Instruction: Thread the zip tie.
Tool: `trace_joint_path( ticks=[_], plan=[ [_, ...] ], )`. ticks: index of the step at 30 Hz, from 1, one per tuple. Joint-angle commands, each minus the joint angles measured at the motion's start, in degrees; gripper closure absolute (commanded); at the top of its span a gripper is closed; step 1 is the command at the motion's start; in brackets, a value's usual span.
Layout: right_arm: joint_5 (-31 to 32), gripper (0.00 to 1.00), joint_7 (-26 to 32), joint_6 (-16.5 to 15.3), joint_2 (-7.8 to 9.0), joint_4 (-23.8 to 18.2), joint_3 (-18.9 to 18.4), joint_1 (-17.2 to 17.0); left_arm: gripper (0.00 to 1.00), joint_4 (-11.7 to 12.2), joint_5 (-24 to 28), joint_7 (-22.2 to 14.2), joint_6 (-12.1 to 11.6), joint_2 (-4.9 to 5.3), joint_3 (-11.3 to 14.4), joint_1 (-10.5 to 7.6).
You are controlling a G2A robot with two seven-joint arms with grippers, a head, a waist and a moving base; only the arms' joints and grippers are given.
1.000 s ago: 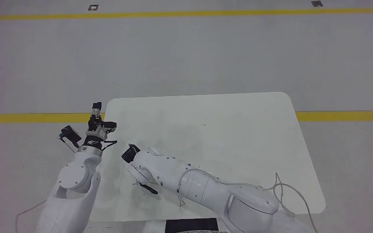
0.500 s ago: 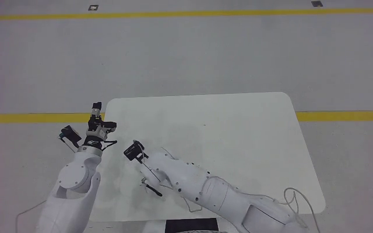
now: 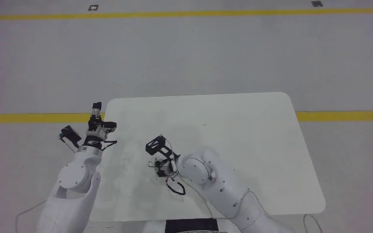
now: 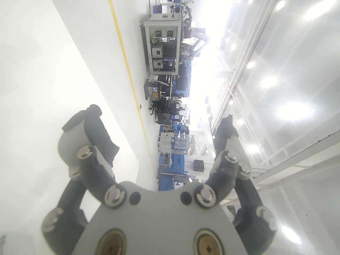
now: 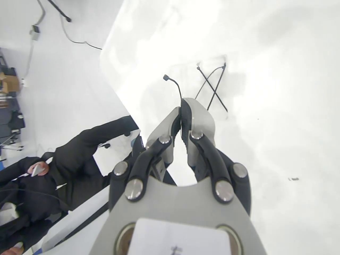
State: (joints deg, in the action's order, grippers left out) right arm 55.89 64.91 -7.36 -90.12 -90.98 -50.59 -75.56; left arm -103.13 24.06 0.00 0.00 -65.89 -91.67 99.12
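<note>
Top view: within the last second my right arm has swung up from the front-left part of the table (image 3: 245, 122) and turned its wrist toward the table's middle. My left arm has not shifted from the table's left edge.

Right wrist view: my right gripper (image 5: 181, 107) is closed tight, pads together, on one black zip tie (image 5: 175, 85). The tie's head end curves out past the fingertips, clear of the table. Its tail runs back behind the fingers and I cannot see how much hangs free. Two spare ties (image 5: 212, 91) lie crossed on the table just beyond the held one.

Left wrist view: my left gripper (image 4: 159, 119) stands wide apart, holding nothing, aimed off the table toward the room.

Finding: the pick-up appears complete and the tie is lifted. Threading is not begun, since head and tail are not yet brought together. I judge the next step needs my left gripper brought in over the table to take one end. The thin strap may twist or slip in the pinch.
</note>
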Motion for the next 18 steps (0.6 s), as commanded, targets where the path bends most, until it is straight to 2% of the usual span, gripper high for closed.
trace_joint_path(
  ticks=[1,5,6,15,18],
  plan=[
    [-3.2,1.0,-1.5,-3.9,0.52,0.1,-1.7,-0.9,0.0,0.0,0.0,0.0,0.0,0.0,0.0,0.0],
    [-10.2,1.0,-4.2,-11.5,1.47,1.6,-4.6,-2.0,0.0,0.0,0.0,0.0,0.0,0.0,0.0,0.0],
    [-12.8,1.0,-4.8,-12.1,1.71,1.8,-4.8,-1.9,0.0,0.0,0.0,0.0,0.0,0.0,0.0,0.0],
    [-27.5,1.0,-9.2,-12.1,4.98,4.1,-1.2,1.7,0.0,0.0,0.0,0.0,0.0,0.0,0.0,0.0],
    [-28.8,1.0,-9.4,-12.1,5.37,4.4,-0.6,2.3,0.0,0.0,0.0,0.0,0.0,0.0,0.0,0.0]
  ],
)
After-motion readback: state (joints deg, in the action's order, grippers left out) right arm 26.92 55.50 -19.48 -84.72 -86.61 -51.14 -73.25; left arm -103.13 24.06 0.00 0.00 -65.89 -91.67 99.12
